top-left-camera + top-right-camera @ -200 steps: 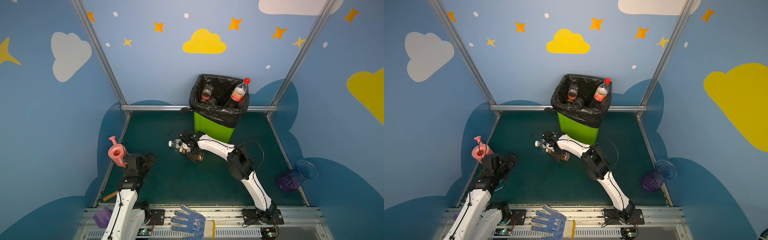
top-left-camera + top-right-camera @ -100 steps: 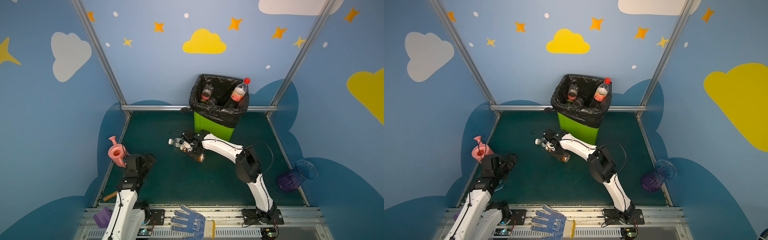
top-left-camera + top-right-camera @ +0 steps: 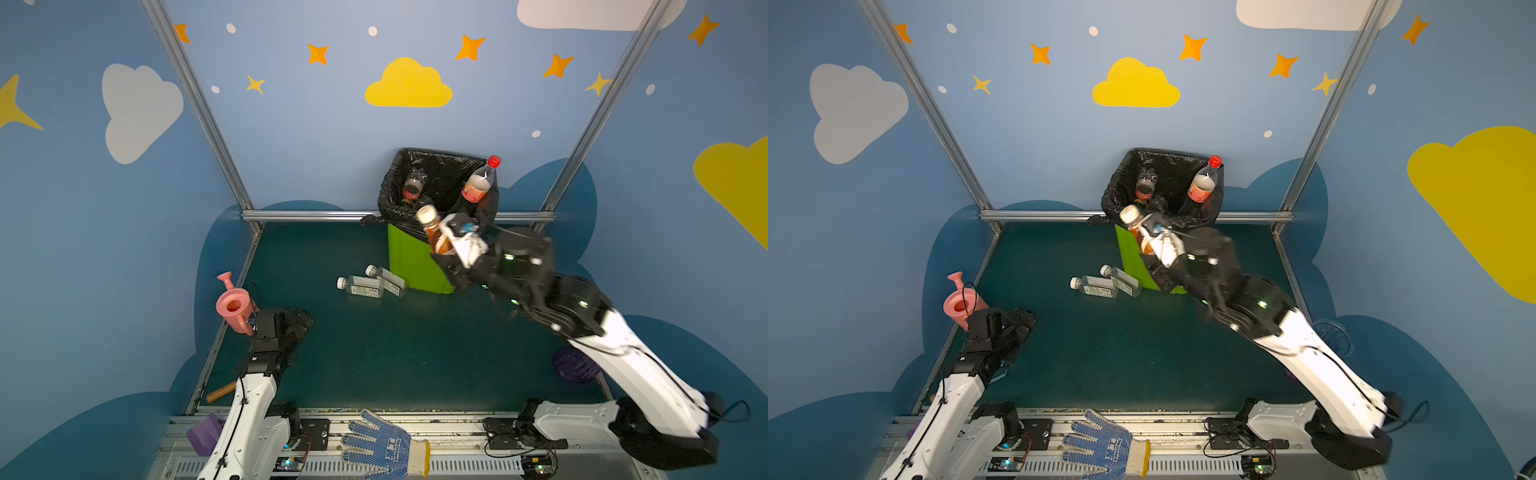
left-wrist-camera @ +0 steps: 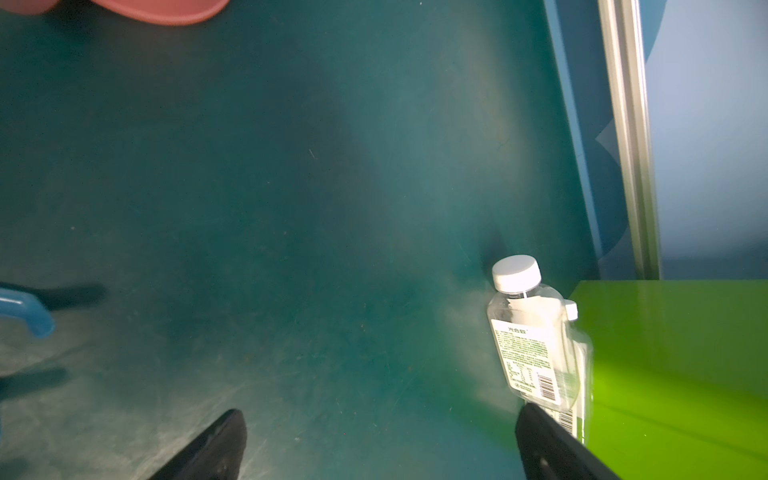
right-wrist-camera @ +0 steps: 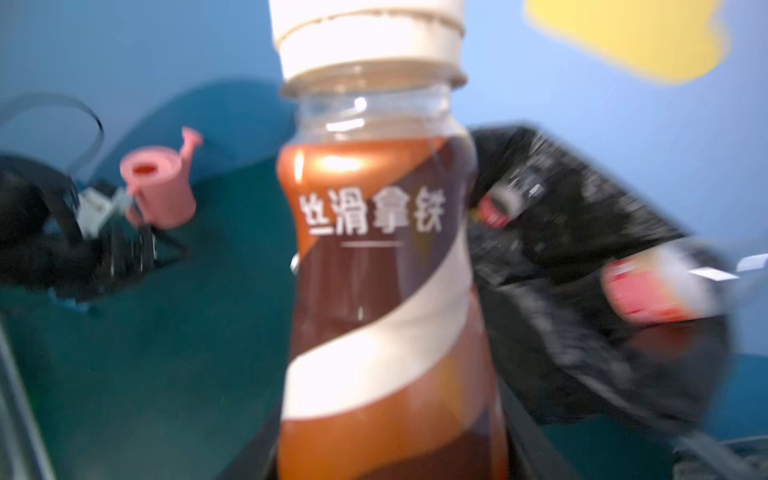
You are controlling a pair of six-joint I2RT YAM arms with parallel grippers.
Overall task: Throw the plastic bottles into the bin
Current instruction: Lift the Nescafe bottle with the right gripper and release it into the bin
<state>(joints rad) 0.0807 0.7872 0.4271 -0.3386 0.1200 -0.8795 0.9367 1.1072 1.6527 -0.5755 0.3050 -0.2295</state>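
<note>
My right gripper (image 3: 451,249) (image 3: 1160,249) is shut on a brown bottle (image 3: 436,235) (image 3: 1139,232) with a cream cap. It holds the bottle in the air at the front rim of the green bin (image 3: 409,266) (image 3: 1131,262), cap tilted toward the black bag. In the right wrist view the brown bottle (image 5: 382,270) fills the middle. A red-capped bottle (image 3: 478,185) sticks out of the bin and a crushed bottle (image 3: 413,187) lies inside it. Two clear bottles (image 3: 363,286) (image 3: 388,277) lie on the floor by the bin. My left gripper (image 3: 297,328) (image 4: 380,415) stands open and empty near the pink watering can.
A pink watering can (image 3: 232,305) stands at the left edge beside my left arm. A purple basket (image 3: 575,365) sits at the right wall. A blue dotted glove (image 3: 382,444), a purple block (image 3: 203,434) and a wooden handle (image 3: 220,391) lie at the front.
My right gripper closed on the brown bottle on the floor by the clear bottles and lifted it up and right to the bin's front rim. The left arm stayed put.
</note>
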